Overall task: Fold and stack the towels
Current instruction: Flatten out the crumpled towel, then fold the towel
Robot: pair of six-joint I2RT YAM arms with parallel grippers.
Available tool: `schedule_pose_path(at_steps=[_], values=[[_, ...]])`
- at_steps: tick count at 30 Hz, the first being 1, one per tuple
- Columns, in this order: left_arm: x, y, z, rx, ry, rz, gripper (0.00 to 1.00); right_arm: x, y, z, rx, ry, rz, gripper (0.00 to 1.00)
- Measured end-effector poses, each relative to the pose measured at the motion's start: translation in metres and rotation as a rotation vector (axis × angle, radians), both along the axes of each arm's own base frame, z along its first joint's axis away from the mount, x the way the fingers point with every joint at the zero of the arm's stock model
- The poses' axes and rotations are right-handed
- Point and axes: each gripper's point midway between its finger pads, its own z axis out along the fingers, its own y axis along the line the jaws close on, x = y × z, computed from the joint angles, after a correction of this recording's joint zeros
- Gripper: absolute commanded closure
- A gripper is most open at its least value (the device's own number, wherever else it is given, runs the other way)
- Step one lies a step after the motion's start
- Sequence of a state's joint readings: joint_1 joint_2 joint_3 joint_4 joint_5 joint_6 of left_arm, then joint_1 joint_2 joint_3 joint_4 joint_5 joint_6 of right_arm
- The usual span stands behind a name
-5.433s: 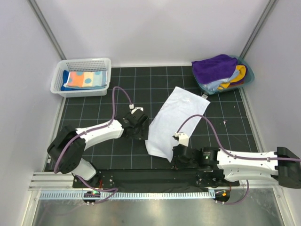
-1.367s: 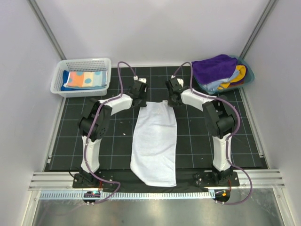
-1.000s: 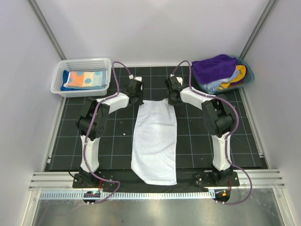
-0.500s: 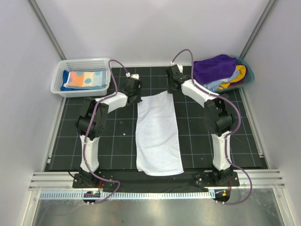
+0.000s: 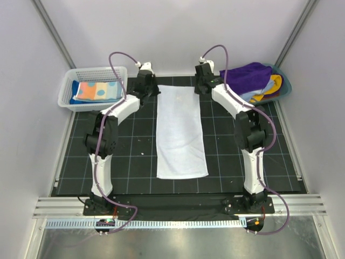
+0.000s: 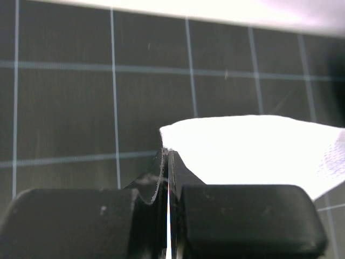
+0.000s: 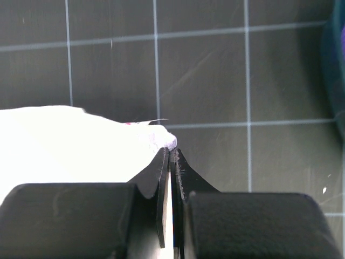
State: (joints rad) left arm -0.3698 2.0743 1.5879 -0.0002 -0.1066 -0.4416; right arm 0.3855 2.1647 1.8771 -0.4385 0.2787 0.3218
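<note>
Here, plain white towel (image 5: 181, 132) on mat (image 5: 135, 156)

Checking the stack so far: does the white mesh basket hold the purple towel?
No, the white mesh basket holds a folded polka-dot towel; the purple towel lies at the far right.

One white towel (image 5: 181, 132), one basket (image 5: 97, 71), one tub (image 5: 284, 85).

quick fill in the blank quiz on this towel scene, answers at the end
Both the left gripper and the right gripper are shut on far corners of the flat towel, whose colour is ____.
The polka-dot towel lies inside the mesh ____.
The purple towel tops the pile on the far ____ side.
Missing: white; basket; right.
</note>
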Motion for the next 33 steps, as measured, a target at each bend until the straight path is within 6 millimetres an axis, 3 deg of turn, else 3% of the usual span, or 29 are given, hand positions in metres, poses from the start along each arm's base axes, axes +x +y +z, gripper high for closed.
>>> schedule_pose_path(at_steps=[7,12,15,23,33], values=[[0.025,0.006,0.027,-0.071,-0.055,-0.013,1.00,0.016,-0.009,0.015,0.012,-0.058,0.004,0.96],[0.025,0.003,0.028,-0.101,-0.046,-0.042,1.00,0.021,-0.004,0.021,0.040,-0.088,0.026,0.97],[0.018,0.001,0.022,-0.116,-0.024,-0.059,1.00,0.009,-0.004,0.018,0.051,-0.075,0.043,0.98],[-0.042,0.005,-0.005,-0.171,0.090,-0.067,1.00,-0.045,-0.012,0.022,0.102,-0.040,0.071,0.99],[-0.116,-0.015,0.010,-0.227,0.095,-0.069,1.00,-0.122,-0.019,-0.003,0.177,0.053,0.049,0.99]])
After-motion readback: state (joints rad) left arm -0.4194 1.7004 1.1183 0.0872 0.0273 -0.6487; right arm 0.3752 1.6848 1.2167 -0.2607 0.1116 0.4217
